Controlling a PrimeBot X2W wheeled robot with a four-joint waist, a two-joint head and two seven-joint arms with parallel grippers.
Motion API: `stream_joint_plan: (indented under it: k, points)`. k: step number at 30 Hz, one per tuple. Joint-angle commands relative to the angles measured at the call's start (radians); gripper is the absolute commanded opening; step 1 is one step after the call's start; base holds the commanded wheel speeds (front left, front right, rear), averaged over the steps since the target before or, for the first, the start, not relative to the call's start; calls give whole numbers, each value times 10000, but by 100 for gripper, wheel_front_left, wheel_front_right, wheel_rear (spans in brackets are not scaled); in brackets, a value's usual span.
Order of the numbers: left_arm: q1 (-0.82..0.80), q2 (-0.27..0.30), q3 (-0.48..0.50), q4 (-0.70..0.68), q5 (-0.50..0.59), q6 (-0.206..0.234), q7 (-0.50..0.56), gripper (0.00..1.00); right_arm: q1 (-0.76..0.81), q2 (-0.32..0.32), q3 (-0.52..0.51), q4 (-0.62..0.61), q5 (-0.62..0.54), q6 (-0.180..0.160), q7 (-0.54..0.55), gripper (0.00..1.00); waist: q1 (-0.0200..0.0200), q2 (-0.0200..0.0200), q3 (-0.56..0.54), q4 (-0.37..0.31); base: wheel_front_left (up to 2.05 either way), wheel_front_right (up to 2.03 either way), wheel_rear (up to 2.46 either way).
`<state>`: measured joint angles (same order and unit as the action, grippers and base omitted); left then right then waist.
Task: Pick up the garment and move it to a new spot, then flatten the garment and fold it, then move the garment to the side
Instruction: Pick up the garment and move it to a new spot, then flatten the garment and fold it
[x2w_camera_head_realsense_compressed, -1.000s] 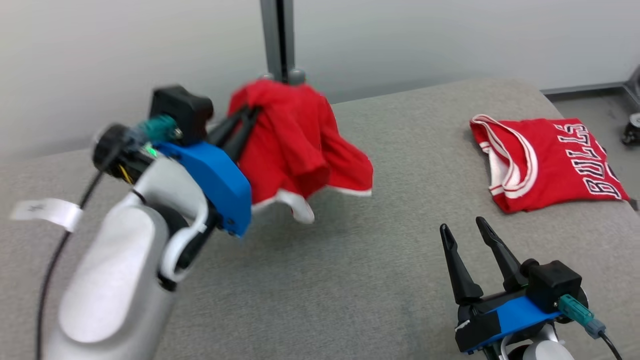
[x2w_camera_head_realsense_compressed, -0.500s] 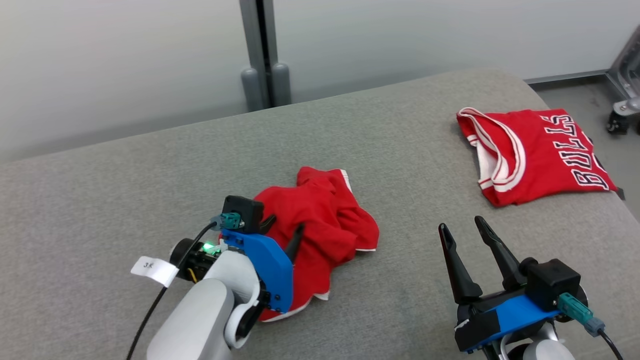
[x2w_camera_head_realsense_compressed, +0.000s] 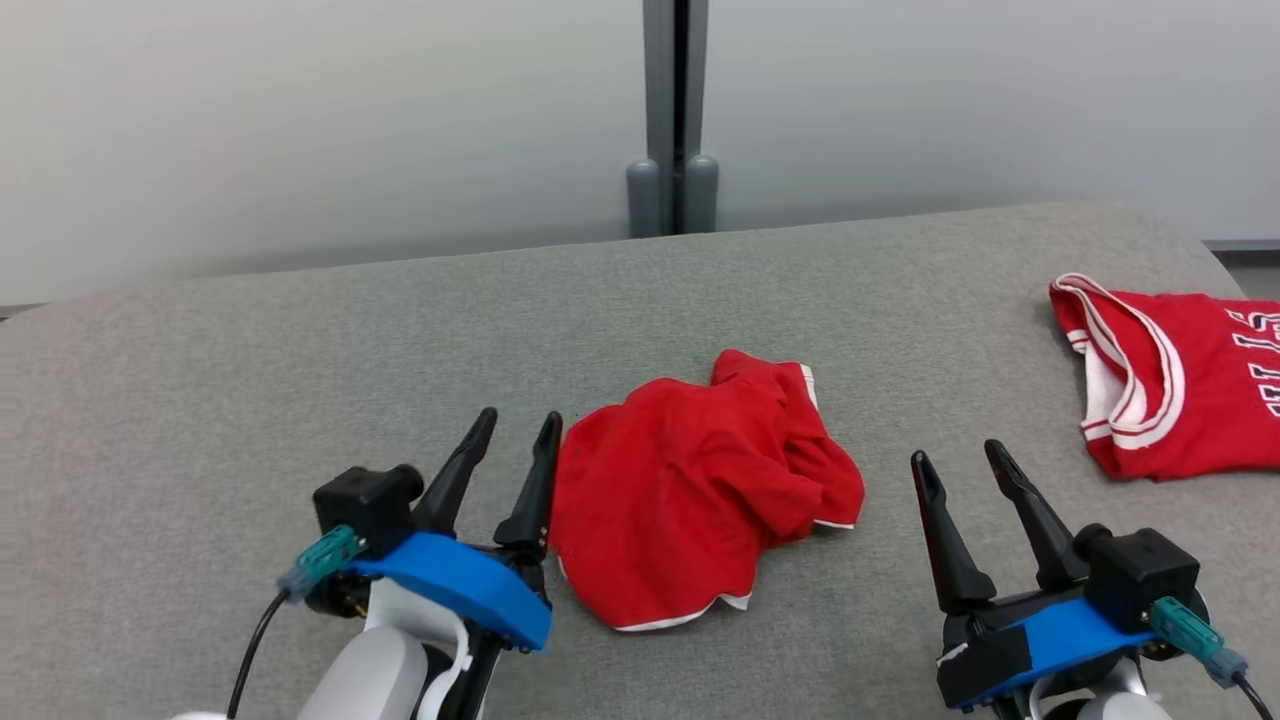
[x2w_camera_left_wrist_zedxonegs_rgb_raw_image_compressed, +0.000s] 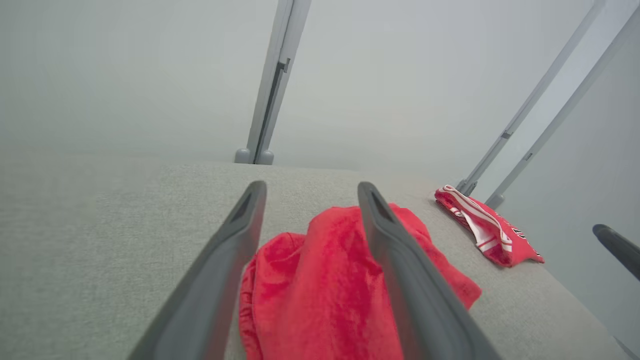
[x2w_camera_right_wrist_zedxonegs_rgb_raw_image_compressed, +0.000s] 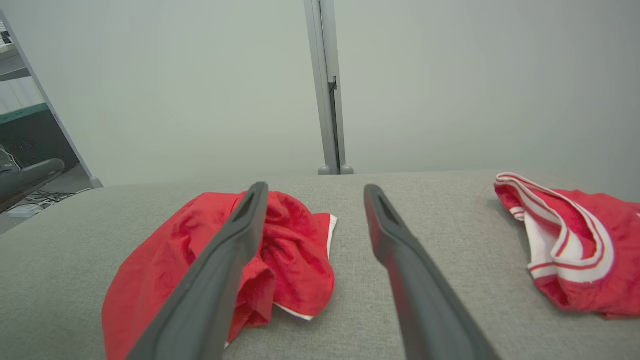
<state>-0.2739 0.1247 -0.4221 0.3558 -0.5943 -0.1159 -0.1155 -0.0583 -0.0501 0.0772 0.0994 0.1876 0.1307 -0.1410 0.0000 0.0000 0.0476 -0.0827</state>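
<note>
On the grey top (x2w_camera_head_realsense_compressed: 250, 380), the garment (x2w_camera_head_realsense_compressed: 690, 490) lies in a red heap between two empty grippers
The left gripper (x2w_camera_head_realsense_compressed: 518, 420) is just beside the heap's left edge, jaws wide apart, holding nothing. The right gripper (x2w_camera_head_realsense_compressed: 957, 455) is near the other side, not touching, jaws wide apart and empty. The heap is bunched up, with folds on top of folds, so I think a pinch in the middle could grab many layers at once, and it would lift as a lump and not spread flat. A grab at only one edge could make it twist. A second shirt (x2w_camera_head_realsense_compressed: 1160, 390) lies well off to the right, so a big pull that way might bump it or mix the two
</note>
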Motion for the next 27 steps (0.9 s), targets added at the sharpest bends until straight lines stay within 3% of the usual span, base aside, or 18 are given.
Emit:
stream_joint_plan:
  k: [1, 5, 11, 20, 27]
  points:
    - [262, 83, 131, -88, -12, -70, -387, 100, 121, -5, -82, -97, 63, 1, 59, 100, 0, 0, 19, 196, 0, 0, 0]
    - [712, 215, 482, -165, 81, 63, -1167, 100, 288, -11, -311, -214, -3, 1, 152, 100, 0, 0, -114, 587, 0, 0, 0]
    - [1375, 606, 1032, -310, 782, 446, -1479, 100, 505, -54, -584, -343, -92, 1, 317, 100, 0, 0, -319, 907, 0, 0, 0]
    - [2360, 823, 2228, -1067, 1619, 881, -1500, 100, 851, -33, -1103, -276, -129, 1, 364, 100, 0, 0, -466, 956, 0, 0, 0]
    - [2693, 1032, 2605, -902, 1967, 868, -1503, 100, 1050, -17, -1214, -92, -83, 1, 447, 100, 0, 0, -473, 823, 0, 0, 0]
